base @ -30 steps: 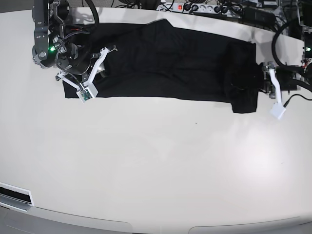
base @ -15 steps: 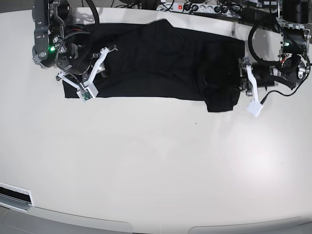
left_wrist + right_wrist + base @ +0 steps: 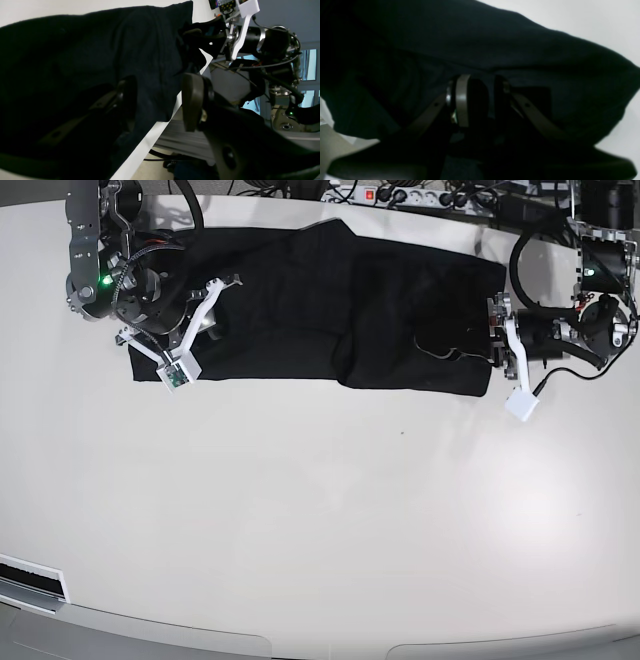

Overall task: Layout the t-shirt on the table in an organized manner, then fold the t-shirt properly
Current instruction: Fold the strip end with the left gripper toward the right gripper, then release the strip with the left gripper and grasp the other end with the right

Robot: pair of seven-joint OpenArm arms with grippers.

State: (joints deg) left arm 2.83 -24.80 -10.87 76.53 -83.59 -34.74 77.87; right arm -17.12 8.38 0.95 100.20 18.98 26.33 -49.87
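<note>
At frame right, my left gripper (image 3: 497,332) had just parted wide, dropping the t-shirt (image 3: 330,310) hem flat; my right gripper (image 3: 205,315) stayed partly open above the cloth.

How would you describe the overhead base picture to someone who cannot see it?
A plain black fabric t-shirt lies stretched in a long band across the far side of a large glossy white table. A robot arm sits at each end: the right gripper over one end of the cloth, the left gripper at the other edge.
</note>
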